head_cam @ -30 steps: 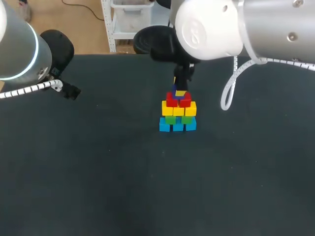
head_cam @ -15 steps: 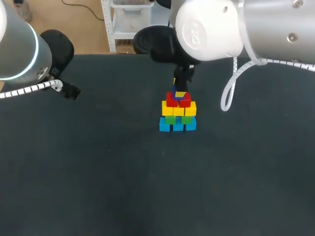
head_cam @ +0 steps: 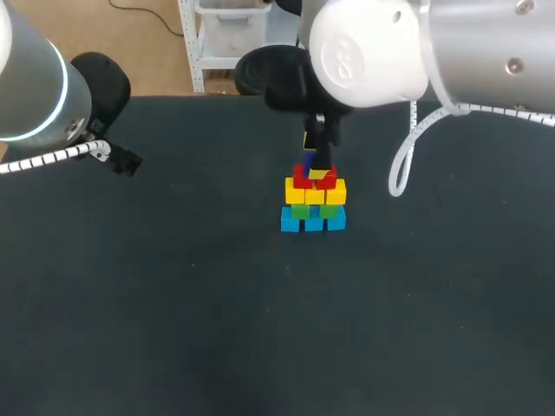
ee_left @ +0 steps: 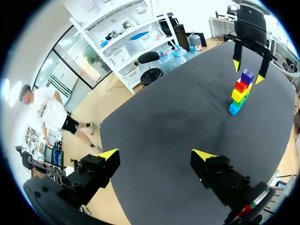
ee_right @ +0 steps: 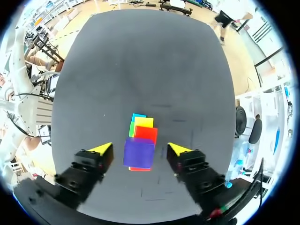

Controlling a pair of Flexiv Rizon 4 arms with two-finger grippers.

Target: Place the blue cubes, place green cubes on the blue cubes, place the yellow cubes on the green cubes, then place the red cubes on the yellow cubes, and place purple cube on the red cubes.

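- Five colour layers stood in one tower [head_cam: 314, 201] on the table [head_cam: 217, 303]: blue cubes [head_cam: 291, 223] lowest, then green cubes [head_cam: 300, 211], yellow cubes [head_cam: 314, 192] and red cubes [head_cam: 302, 179].
- The purple cube [ee_left: 247, 76] sat on top of the tower, resting on the red cubes.
- My right gripper [ee_right: 139, 149] hung just above the tower with its fingers spread wide, one on each side of the purple cube. There was a gap on both sides and neither finger touched it.
- My left gripper [ee_left: 155, 154] was well apart from the tower, fingers wide, nothing between them.
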